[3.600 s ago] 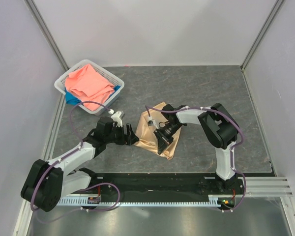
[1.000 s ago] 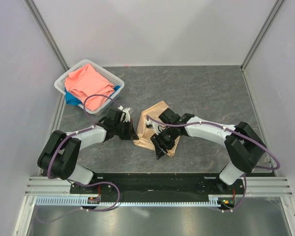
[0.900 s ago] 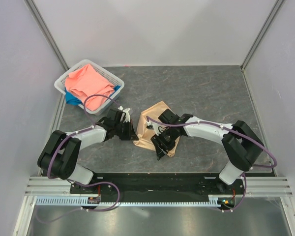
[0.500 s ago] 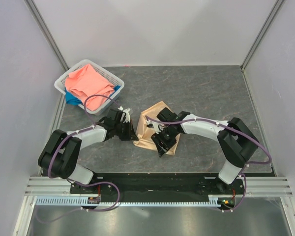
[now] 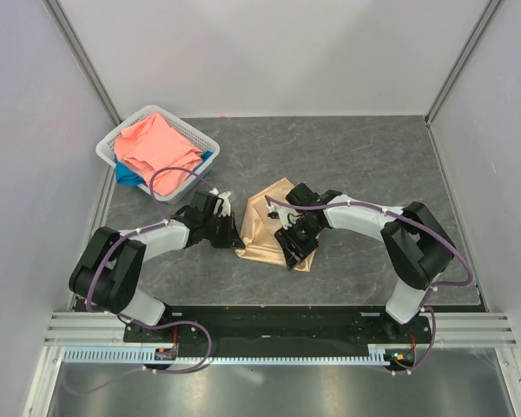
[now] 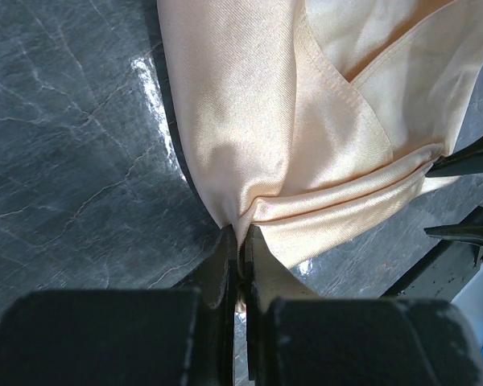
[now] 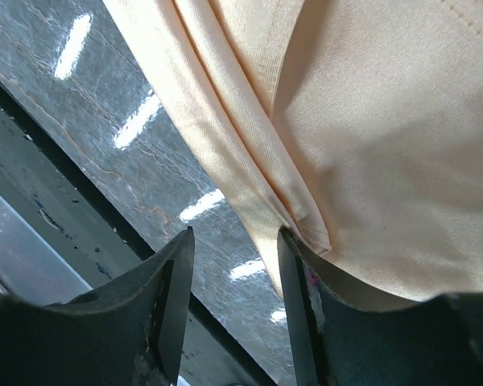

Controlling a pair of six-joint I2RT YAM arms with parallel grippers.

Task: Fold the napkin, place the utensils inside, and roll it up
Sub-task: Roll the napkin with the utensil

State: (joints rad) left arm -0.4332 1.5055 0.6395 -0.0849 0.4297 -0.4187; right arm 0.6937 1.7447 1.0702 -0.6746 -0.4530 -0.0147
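Note:
The napkin (image 5: 267,224), a shiny peach-gold cloth, lies bunched and partly folded mid-table between both arms. My left gripper (image 5: 235,236) is at its left near corner, shut on a pinched fold of cloth (image 6: 240,235); the napkin (image 6: 306,121) spreads away from the jaws. My right gripper (image 5: 293,248) is over the napkin's near right edge, jaws open (image 7: 233,253). A folded hem of the napkin (image 7: 370,145) lies against the inner side of one finger (image 7: 296,277), and the gap between the jaws shows mostly bare table. The utensils are out of view.
A white basket (image 5: 122,135) stands at the back left with a coral-pink cloth (image 5: 156,146) and a blue cloth (image 5: 126,176) in it. The black base rail (image 7: 32,201) runs close behind my right gripper at the table's near edge.
My right gripper has shifted slightly right and away from the near edge along the napkin, and its elbow has swung outward. The left gripper has come down and closed on the cloth.

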